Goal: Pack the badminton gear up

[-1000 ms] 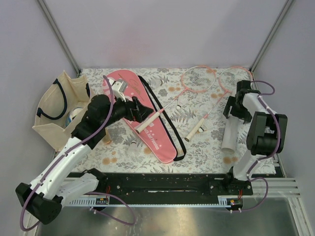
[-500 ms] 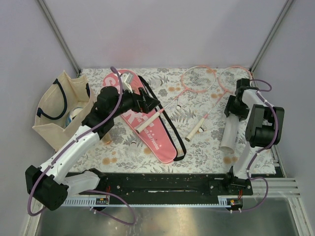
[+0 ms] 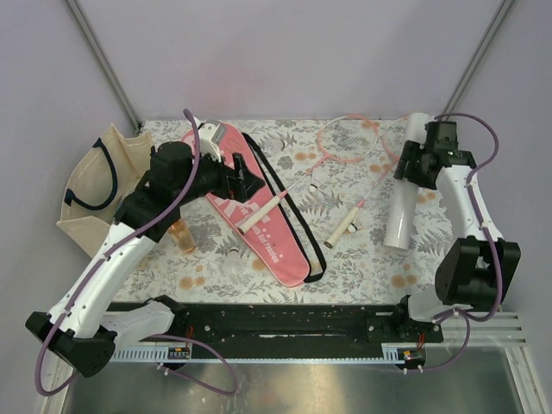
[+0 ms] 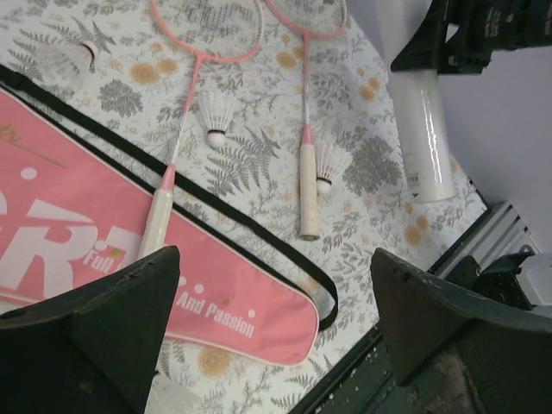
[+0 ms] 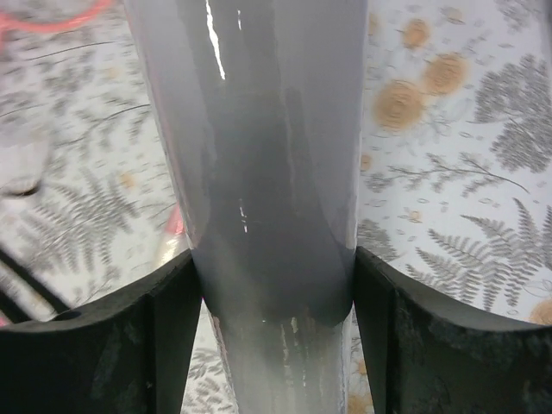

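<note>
My right gripper (image 3: pixel 414 166) is shut on the long white tube (image 3: pixel 404 203), which hangs tilted over the mat's right side. In the right wrist view the tube (image 5: pixel 267 172) fills the space between both fingers (image 5: pixel 164 345). The pink "SPORT" cover (image 3: pixel 259 228) with its black strap lies left of centre. One pink racket (image 3: pixel 348 138) rests its white handle (image 3: pixel 259 212) on the cover. A second racket's handle (image 3: pixel 345 228) lies on the mat, its head partly behind the tube. My left gripper (image 3: pixel 247 179) hovers open over the cover (image 4: pixel 95 267), holding nothing.
A beige tote bag (image 3: pixel 99 185) with navy handles stands at the left edge. A small orange bottle (image 3: pixel 181 235) stands by the left arm. Shuttlecocks (image 4: pixel 217 112) lie scattered on the floral mat between the rackets. Walls close in the far corners.
The right gripper has closed on the tube and raised it, its top end swinging toward the back. The left arm has risen a little over the cover.
</note>
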`<state>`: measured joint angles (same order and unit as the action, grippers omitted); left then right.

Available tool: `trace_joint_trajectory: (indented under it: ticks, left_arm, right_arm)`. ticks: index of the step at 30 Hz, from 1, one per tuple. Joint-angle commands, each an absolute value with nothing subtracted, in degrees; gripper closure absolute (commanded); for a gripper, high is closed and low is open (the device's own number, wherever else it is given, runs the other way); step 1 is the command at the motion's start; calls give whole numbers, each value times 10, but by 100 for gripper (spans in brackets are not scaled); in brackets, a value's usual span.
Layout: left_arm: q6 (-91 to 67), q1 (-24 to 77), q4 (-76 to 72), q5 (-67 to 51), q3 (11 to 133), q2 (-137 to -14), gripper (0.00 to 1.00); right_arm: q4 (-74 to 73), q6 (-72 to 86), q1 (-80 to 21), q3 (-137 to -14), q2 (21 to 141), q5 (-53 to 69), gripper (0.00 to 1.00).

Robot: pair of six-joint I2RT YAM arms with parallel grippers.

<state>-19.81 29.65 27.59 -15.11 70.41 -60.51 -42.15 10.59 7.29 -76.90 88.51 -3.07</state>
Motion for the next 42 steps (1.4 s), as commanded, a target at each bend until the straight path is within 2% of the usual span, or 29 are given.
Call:
trace_joint_trajectory:
  ticks: [1, 4, 8, 11, 18, 24, 30, 38, 42]
  left_arm:
    - [-164, 298, 369, -168, 766, -618, 7]
    - [-166, 298, 398, -209, 793, -628, 12]
    - [-148, 298, 444, -243, 844, -651, 22]
    - [-136, 298, 464, -242, 876, -660, 22]
    - [-174, 297, 471, -237, 932, -673, 24]
    - [-207, 296, 514, -239, 972, -708, 30]
    - [-250, 294, 476, -320, 955, -705, 38]
    - [-269, 294, 443, -322, 916, -690, 45]
    - [-291, 294, 404, -374, 885, -683, 60]
  right_arm:
    - [-382, 73, 3, -781, 817, 66, 42]
    - [-386, 35, -105, -796, 792, 36, 42]
    - [-423, 10, -190, -824, 773, 41, 42]
    - [-433, -20, -247, -806, 751, 130, 43]
    - [-408, -62, -361, -717, 689, 211, 43]
    - [-380, -67, -375, -667, 640, 295, 44]
    - [-353, -71, -378, -636, 600, 323, 44]
    - [-338, -88, -378, -618, 576, 353, 44]
    - [-338, -91, -379, -613, 571, 353, 44]
